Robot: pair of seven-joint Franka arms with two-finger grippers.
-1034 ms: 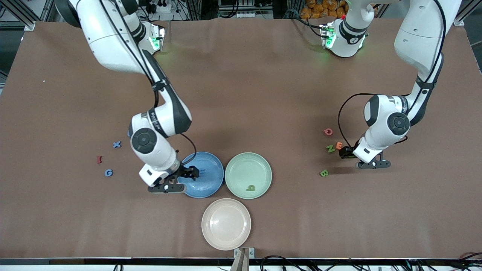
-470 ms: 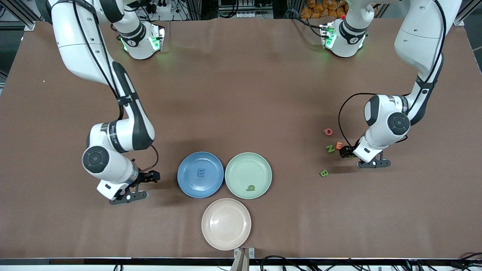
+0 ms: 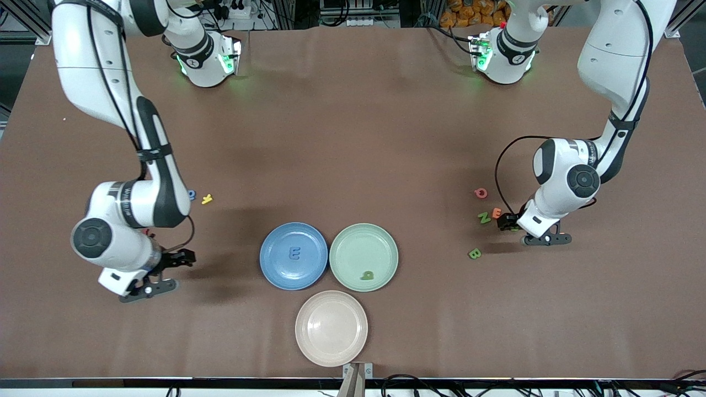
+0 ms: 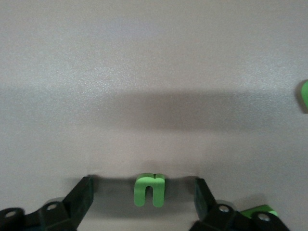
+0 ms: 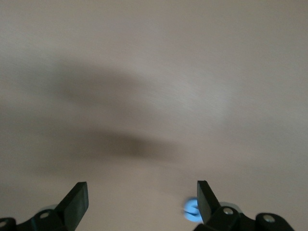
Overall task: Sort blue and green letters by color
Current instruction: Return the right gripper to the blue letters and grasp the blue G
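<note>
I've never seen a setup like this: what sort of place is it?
Most likely a robotics lab: two white arms are mounted on a brown-covered table, with cables and metal framing along its edges, and small foam letters lie near a blue plate and a green plate.

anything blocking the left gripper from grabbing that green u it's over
Nothing visible does. The left gripper is open with the green u lying flat on the table between its fingers; the gap around the letter is bare.
</note>
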